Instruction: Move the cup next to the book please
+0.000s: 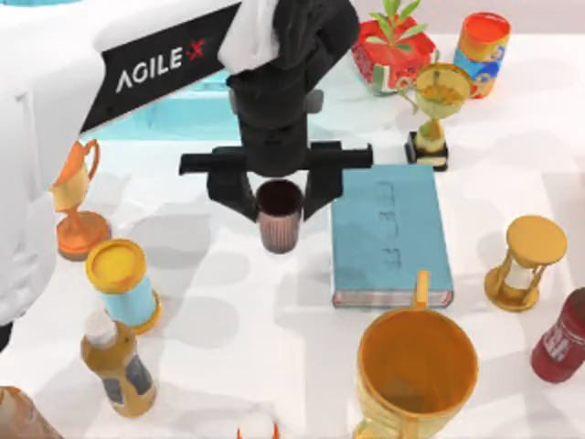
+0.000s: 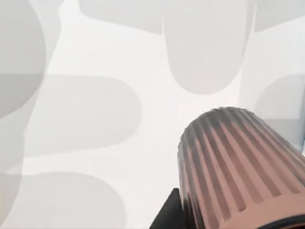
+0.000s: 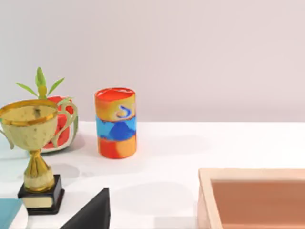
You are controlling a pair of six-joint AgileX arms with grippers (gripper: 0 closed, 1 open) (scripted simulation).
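Note:
The cup (image 1: 279, 215) is a small reddish-brown ribbed tumbler, upright just left of the book (image 1: 391, 236), a flat teal hardcover lying at centre right. My left gripper (image 1: 279, 194) reaches down from the far side and is shut on the cup, one black finger on each side. In the left wrist view the ribbed cup (image 2: 238, 167) looms close, with a dark finger (image 2: 167, 212) against its side. A dark part of my right gripper (image 3: 90, 212) shows in the right wrist view, parked near the far right of the table.
A big orange mug (image 1: 416, 370) stands in front of the book, and a gold trophy (image 1: 434, 110) behind it. An hourglass (image 1: 526, 261) and a red bottle (image 1: 559, 338) are at the right. A yellow-capped can (image 1: 123, 283), a sauce bottle (image 1: 114, 361) and an orange trophy (image 1: 78, 201) stand at the left.

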